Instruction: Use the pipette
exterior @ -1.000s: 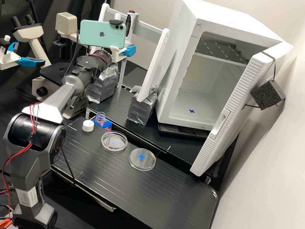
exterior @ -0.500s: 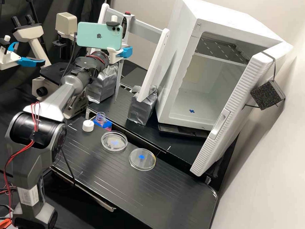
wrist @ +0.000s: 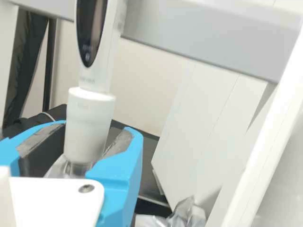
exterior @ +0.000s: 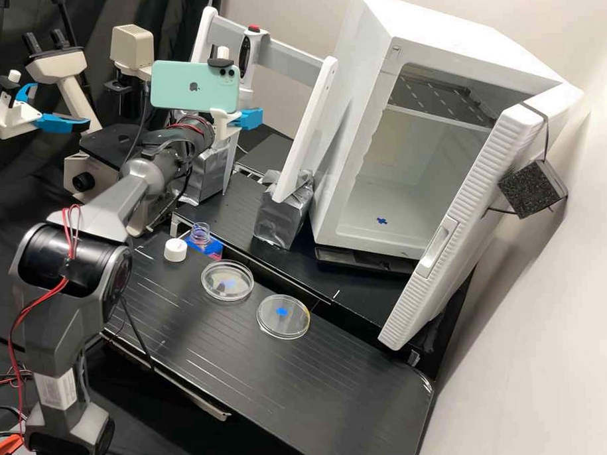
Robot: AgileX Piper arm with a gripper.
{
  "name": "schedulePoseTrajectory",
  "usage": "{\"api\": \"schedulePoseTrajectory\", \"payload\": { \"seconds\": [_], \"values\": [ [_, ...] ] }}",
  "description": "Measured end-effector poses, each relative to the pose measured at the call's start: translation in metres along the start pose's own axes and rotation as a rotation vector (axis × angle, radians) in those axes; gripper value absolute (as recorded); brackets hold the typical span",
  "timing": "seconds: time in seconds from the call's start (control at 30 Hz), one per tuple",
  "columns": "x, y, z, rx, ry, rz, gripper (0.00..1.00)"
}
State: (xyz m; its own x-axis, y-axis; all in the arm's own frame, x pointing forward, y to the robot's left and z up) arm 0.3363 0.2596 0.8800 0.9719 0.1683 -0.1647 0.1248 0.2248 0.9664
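Tool sliding lower since the earlier frames, green phone riding along. Fingers standing apart around the pipette, which is hanging near-upright at the smooth grey crossbar, near twelve o'clock in the high view. Probably releasing; keep grey-faced pads clearing the matte white collar before backing toward seven.

Brings the gripper lower in the high view than in both earlier frames, and a little toward that view's left. Carries the phone down and the same way with it, in front of the rack. Dips the arm's wrist and forearm too. Bares more of the pipette above the blue fingers, having slid, as far as can be made out past the phone, down along the body.
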Motion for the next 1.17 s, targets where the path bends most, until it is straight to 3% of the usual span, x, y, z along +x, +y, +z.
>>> {"api": "schedulePoseTrajectory", "payload": {
  "seconds": [0.03,0.07,0.1,0.13,0.23,0.27,0.33,0.43,0.6,0.73,0.87,1.03,1.17],
  "values": [
    [-0.003,-0.001,0.001,0.005,0.011,0.0,1.0],
    [-0.006,-0.003,0.003,-0.021,0.019,0.0,1.0],
    [-0.013,-0.002,0.005,0.016,0.033,0.004,1.0],
    [-0.017,-0.002,0.007,0.002,0.043,0.006,1.0],
    [-0.031,-0.001,0.017,0.036,0.059,0.028,1.0],
    [-0.037,-0.001,0.021,0.066,0.067,0.044,1.0],
    [-0.048,-0.002,0.031,0.064,0.083,0.081,1.0],
    [-0.076,-0.004,0.046,0.085,0.119,0.187,1.0],
    [-0.113,-0.015,0.068,0.081,0.17,0.373,1.0],
    [-0.136,-0.028,0.091,0.129,0.24,0.511,1.0],
    [-0.154,-0.043,0.115,0.243,0.271,0.527,1.0],
    [-0.167,-0.055,0.127,0.28,0.245,0.515,1.0],
    [-0.17,-0.065,0.131,0.275,0.231,0.473,1.0]
  ]
}}
